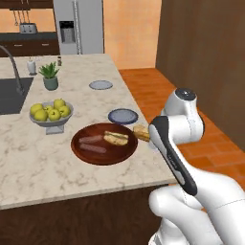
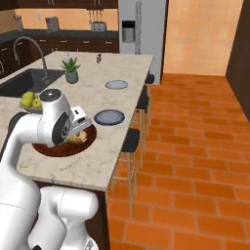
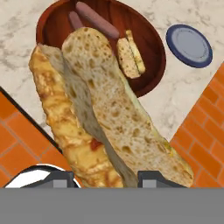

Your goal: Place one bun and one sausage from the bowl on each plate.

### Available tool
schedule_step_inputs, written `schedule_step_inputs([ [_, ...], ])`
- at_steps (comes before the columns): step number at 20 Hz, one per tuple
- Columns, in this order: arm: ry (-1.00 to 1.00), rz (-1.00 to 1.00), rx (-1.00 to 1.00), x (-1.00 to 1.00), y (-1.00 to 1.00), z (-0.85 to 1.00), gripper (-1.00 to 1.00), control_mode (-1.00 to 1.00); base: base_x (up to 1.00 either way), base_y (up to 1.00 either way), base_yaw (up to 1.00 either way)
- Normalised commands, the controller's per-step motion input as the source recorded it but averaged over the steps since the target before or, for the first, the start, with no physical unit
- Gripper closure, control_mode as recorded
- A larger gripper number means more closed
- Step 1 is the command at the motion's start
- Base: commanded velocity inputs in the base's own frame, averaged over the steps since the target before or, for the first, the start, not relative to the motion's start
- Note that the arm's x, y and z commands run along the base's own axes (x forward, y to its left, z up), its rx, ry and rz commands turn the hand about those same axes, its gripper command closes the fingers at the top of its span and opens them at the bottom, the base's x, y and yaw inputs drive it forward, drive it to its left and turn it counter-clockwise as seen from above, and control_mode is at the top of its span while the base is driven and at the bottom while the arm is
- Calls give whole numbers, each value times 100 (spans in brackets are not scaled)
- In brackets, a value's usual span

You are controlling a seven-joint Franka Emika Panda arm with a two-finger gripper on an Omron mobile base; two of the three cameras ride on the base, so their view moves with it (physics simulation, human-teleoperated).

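Pincer (image 3: 105,177) clamps partway shut on a long split bun (image 3: 100,113) of toasted, brown-flecked bread, which fills the centre of the hand view from upper left to lower right; its two dark fingers (image 3: 155,178) sit at the bottom edge on either side of the bun's near end; in the left base view the same bun (image 1: 141,132) pokes out at centre right, just off the rim of the wide round bowl of dark reddish-brown wood (image 1: 81,150).

Judged by looks, the bun is light, soft and easily crushed, its crust dry enough not to slip; held at one end it may droop or swing, so a hold nearer the middle, across the narrow width, would be safer; a gentle squeeze should do.

Its two halves gape along a seam, one paler, one more golden with a red fleck.

Inside the bowl lie two pinkish-brown sausages (image 1: 92,143) and a second, shorter bun (image 1: 116,138); a small flat plate with a dark navy rim (image 1: 123,116) sits just above right of the bowl on the marbled beige worktop (image 1: 38,167); a paler plate (image 1: 101,84) lies further up.
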Motion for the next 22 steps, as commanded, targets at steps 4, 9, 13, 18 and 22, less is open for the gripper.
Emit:
schedule_step_inputs([
  [4, 0, 0, 0, 0, 0, 0, 100, 100, 58, -100, 8],
  [9, 0, 0, 0, 0, 0, 0, 100, 100, 84, -99, 40],
  [13, 0, 0, 0, 0, 0, 0, 100, 100, 18, -94, 66],
  [18, 0, 0, 0, 0, 0, 0, 100, 100, 0, -74, 81],
  [22, 0, 0, 0, 0, 0, 0, 100, 100, 0, -79, 79],
])
